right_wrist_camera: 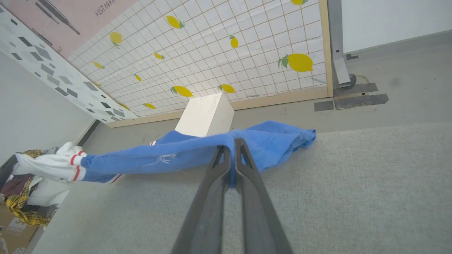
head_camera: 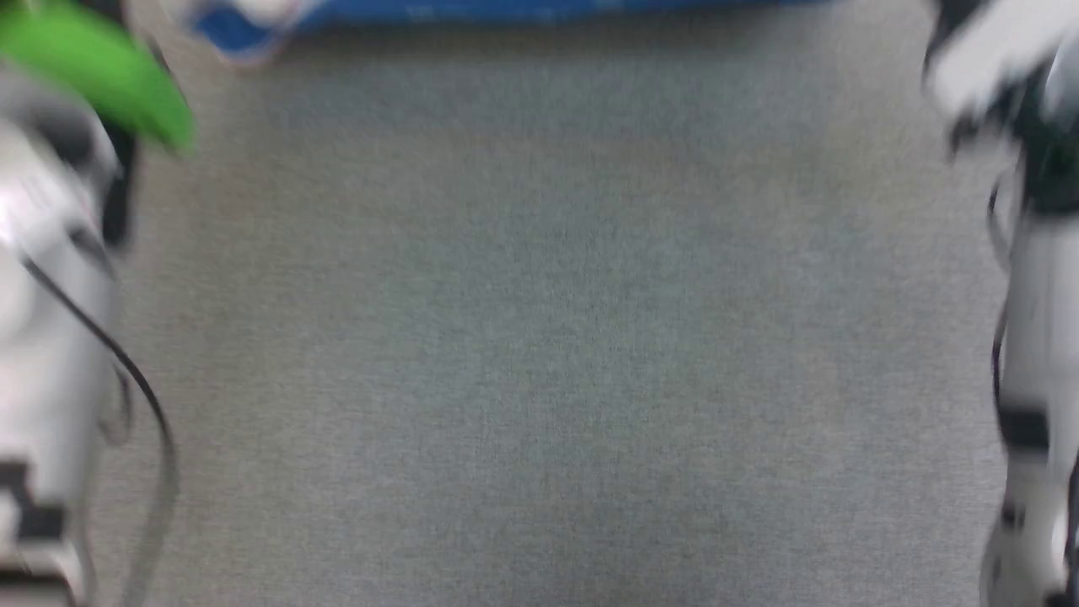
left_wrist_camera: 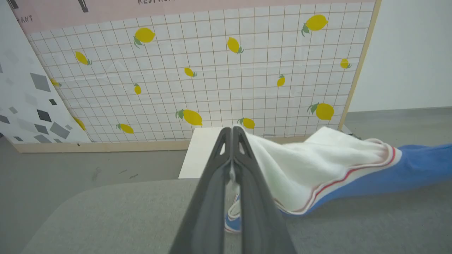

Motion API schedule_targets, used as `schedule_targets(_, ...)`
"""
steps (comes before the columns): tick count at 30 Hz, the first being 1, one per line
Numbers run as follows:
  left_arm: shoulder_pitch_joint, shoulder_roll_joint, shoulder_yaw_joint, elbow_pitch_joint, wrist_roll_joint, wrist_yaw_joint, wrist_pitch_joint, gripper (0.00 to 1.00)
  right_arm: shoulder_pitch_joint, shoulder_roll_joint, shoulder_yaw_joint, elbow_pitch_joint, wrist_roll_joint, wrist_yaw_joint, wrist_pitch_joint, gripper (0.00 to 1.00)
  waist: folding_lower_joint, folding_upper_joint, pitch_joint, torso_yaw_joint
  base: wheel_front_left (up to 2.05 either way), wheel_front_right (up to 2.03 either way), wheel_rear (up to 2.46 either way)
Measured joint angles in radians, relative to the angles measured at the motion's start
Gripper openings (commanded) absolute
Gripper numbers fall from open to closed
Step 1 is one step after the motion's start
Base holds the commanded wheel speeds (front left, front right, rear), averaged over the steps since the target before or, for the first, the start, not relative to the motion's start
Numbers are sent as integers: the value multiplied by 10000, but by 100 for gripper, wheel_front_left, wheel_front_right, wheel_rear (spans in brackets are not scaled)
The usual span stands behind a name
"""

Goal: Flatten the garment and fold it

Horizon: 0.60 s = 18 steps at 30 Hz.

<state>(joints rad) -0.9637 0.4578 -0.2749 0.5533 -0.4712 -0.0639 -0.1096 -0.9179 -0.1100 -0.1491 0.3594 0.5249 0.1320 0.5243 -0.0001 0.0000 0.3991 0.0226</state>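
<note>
Right wrist view: garment (right_wrist_camera: 275,144) in right claw (right_wrist_camera: 231,144)

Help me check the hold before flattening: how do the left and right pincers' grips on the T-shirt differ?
The left pincer clamps the white sleeve; the right pincer clamps blue body cloth. Cloth leaves the left pincer toward its view's right, the right pincer mostly toward its view's left. Both are shut on the same T-shirt.

My head camera looks down on the grey tabletop (head_camera: 539,337); both wrist cameras skim it, facing the lemon-print panel (left_wrist_camera: 212,70).
</note>
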Motion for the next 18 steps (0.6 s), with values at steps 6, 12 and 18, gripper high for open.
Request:
schedule_targets(6,5159,-420,357,-2539,-1302,1012,637,0,4310,-224,48,-1553,654,0,-336,0,0,0,-1430,161,0,0,0)
schedule_targets(12,8068,-466,454,-3824,-2004,1676,1496,0,6820,-282,144,-2044,430,0,-462,0,0,0,-2409,268,0,0,0)
schedule_targets(18,10341,-211,355,-4907,-2715,2393,3367,0,8601,-560,232,-2545,77,0,288,0,-1,0,-3338,350,0,0,0)
